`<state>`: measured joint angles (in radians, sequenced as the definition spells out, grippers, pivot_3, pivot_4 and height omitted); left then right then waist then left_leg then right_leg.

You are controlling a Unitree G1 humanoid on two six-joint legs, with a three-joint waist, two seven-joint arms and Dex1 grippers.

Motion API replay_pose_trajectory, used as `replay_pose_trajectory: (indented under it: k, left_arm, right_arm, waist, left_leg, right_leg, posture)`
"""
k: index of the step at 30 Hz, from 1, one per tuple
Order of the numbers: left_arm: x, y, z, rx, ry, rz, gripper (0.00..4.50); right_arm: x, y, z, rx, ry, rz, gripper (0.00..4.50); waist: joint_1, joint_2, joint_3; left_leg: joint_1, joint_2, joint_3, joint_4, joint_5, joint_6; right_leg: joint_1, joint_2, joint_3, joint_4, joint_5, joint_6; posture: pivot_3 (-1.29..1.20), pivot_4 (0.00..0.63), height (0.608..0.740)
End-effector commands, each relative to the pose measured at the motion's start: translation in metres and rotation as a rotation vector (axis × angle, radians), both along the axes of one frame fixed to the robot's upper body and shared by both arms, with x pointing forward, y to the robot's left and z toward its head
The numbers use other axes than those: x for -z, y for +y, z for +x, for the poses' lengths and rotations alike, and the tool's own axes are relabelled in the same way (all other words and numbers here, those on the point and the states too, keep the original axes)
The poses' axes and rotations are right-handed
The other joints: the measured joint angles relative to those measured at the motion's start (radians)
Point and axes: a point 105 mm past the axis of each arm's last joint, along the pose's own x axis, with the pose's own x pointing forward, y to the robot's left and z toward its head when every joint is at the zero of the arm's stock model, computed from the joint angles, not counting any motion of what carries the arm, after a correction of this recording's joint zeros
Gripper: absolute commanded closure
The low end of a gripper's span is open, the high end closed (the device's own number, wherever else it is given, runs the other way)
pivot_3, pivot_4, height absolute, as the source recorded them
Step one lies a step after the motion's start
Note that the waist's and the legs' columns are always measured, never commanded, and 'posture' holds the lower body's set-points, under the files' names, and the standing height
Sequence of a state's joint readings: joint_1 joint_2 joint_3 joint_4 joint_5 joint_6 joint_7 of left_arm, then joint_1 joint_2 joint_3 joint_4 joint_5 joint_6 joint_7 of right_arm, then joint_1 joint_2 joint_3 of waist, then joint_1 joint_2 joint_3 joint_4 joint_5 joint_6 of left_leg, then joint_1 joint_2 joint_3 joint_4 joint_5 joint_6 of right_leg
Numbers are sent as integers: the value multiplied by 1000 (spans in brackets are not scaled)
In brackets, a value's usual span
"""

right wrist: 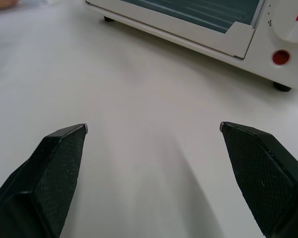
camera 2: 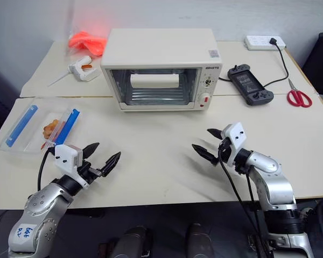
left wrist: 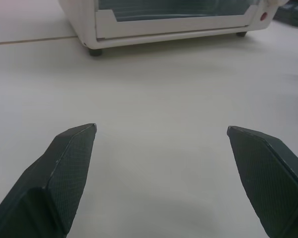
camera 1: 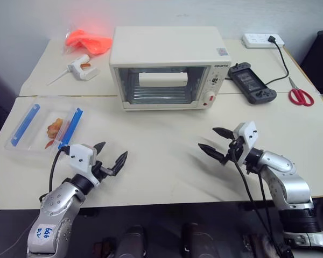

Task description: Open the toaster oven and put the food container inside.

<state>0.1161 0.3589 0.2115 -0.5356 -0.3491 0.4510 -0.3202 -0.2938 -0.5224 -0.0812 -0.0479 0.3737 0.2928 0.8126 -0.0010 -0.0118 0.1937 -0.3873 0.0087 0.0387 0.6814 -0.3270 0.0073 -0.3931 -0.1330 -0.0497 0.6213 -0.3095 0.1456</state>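
The toaster oven (camera 1: 169, 67) stands upright near the middle of the counter (camera 1: 167, 156), with its glass door shut and facing the robot. The white bar handle (camera 1: 162, 79) runs across the upper part of the door, and the wire rack is visible behind the glass. The control panel with knobs and a red button (camera 1: 209, 98) occupies the oven's right end.

The food container (camera 1: 46, 126) lies flat on the counter, to the left of the oven and nearer the robot than the oven, well apart from it. It is clear, with blue side clips, and orange-brown food shows inside.

The left gripper (camera 1: 109, 158) hovers over the counter in front of the oven and to its left, just beside the food container's near right corner and not touching it. Its jaws are spread wide and hold nothing. In the left wrist view, bare counter shows between its two fingers (left wrist: 64, 173), with the oven's lower front edge beyond.

The right gripper (camera 1: 211, 141) hovers over the counter in front of the oven's right end, apart from it. Its jaws are also spread wide and hold nothing.

To the left of the oven lie an orange plastic bag (camera 1: 89, 42) and a small white tool (camera 1: 82, 67). To the right of the oven lie a black handheld controller (camera 1: 251, 81) and red-handled scissors (camera 1: 300, 95). A white power strip (camera 1: 262, 39) sits behind the oven to its right.
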Motion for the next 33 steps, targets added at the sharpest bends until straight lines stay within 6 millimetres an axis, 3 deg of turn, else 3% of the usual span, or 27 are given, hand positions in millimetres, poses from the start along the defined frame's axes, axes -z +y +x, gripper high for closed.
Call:
replay_pose_trajectory:
  k: [1,12,20,28,33]
  left_arm:
    - [-5,3,1,-25,-40,57,0]
    - [-5,0,4,-36,-20,-1,0]
    - [-17,-13,7,89,-31,-27,0]
    - [-55,-38,11,411,-34,-18,0]
    - [-95,-47,21,531,-109,30,0]
  right_arm:
    - [-8,7,-2,-23,-35,5,25]
    - [-6,5,0,1,-41,-19,25]
    - [-9,14,-1,-36,-39,-24,25]
    - [-49,37,21,-69,-95,81,25]
    - [-83,63,46,-117,-169,98,25]
  waist:
    - [0,0,0]
    - [0,0,0]
    - [0,0,0]
    - [-3,0,0]
    - [-4,0,0]
  left_leg:
    - [0,0,0,0,0,0]
    - [0,0,0,0,0,0]
    - [0,0,0,0,0,0]
    - [0,1,0,0,0,-1]
    - [-1,0,0,0,0,-1]
  right_leg:
    - [0,0,0,0,0,0]
    - [0,0,0,0,0,0]
    - [0,0,0,0,0,0]
    - [-1,1,0,1,0,-1]
    - [-1,1,-1,1,0,-1]
  posture:
    - [0,150,740]
    - [0,150,740]
    - [0,150,740]
    - [0,150,740]
    - [0,150,740]
